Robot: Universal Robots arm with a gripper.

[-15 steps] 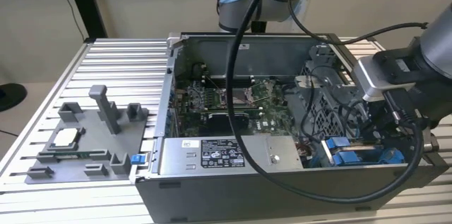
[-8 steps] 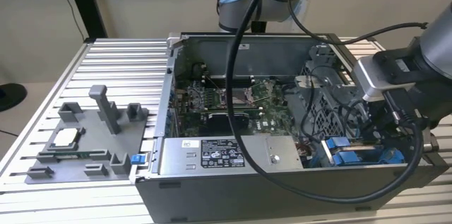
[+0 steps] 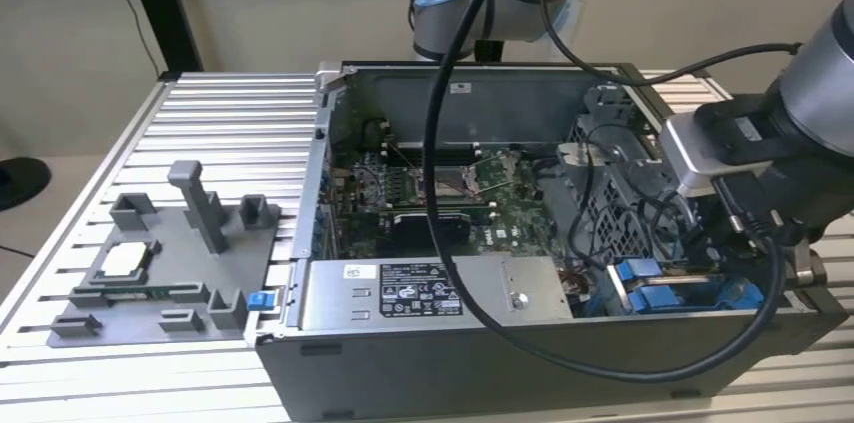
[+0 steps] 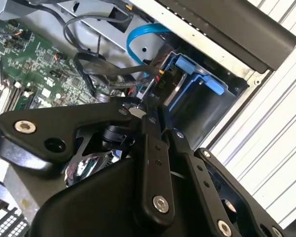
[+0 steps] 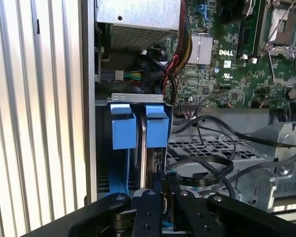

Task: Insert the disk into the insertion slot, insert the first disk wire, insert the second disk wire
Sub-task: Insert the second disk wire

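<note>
Stage: I judge the disk (image 5: 144, 148) already seated in the insertion slot (image 5: 138, 101); it stands on edge between the two blue carrier tabs (image 5: 123, 129), so the work in hand is a disk wire.

Location: in the exterior view the slot's blue rails (image 3: 654, 288) sit at about 4 o'clock from the motherboard (image 3: 441, 193), in the case corner just past the power-supply box (image 3: 434, 293).

Gripper: my gripper (image 4: 147, 101) is down at the rear edge of the disk, jaws drawn narrow on a small dark connector (image 4: 160, 84) with thin wires trailing from it.

Hazard: the blue data cable (image 4: 138, 42) and a black cable loop (image 4: 96, 74) lie just beside the fingers; I would keep them from snagging.

Doing it well: I'd square the connector to the disk's port before pushing, press straight along the slot axis, and not tilt, since the plug seems to need a true line.

Unclear: whether the connector is already home I cannot tell.
</note>
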